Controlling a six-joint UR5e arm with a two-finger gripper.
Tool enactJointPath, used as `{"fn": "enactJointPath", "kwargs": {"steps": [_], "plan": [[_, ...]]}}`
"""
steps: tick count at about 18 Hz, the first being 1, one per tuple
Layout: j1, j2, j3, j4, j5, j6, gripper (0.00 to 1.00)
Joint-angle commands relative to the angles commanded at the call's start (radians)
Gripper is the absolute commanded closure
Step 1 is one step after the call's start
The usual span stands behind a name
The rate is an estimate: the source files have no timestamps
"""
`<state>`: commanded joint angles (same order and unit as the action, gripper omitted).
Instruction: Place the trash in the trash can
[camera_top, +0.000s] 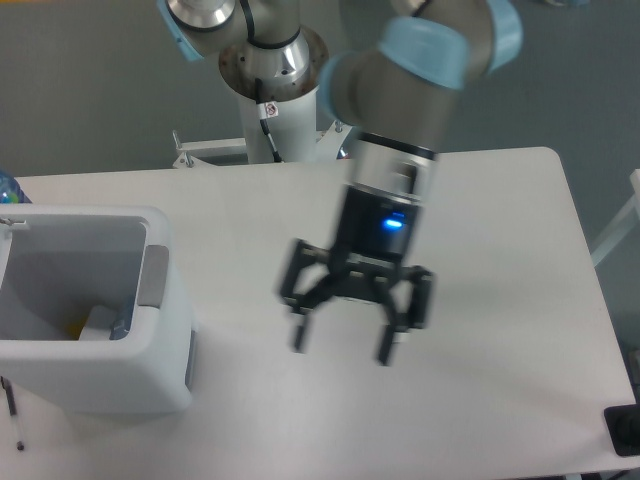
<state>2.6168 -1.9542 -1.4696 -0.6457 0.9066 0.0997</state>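
The white boxy trash can (150, 380) stands at the table's left front, its grey panel facing right. Inside it, at the bottom right, lies a pale object with a bluish edge (105, 325), which looks like the trash; a small yellow patch shows beside it. My gripper (342, 343) hangs over the middle of the table, well to the right of the can. Its black fingers are spread apart and blurred by motion, with nothing between them.
The arm's white base column (275, 125) stands behind the table's far edge. A bluish object (6, 186) peeks in at the left edge behind the can. A thin dark pen-like item (10, 400) lies at the front left. A black object (625, 430) sits at the front right corner.
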Motion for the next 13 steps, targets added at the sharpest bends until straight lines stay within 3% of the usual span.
{"fn": "enactJointPath", "kwargs": {"steps": [8, 12, 13], "plan": [[0.063, -0.06, 0.014, -0.025, 0.006, 0.064, 0.0], [0.103, -0.081, 0.009, -0.081, 0.011, 0.204, 0.0], [0.106, -0.081, 0.011, -0.121, 0.014, 0.26, 0.0]]}}
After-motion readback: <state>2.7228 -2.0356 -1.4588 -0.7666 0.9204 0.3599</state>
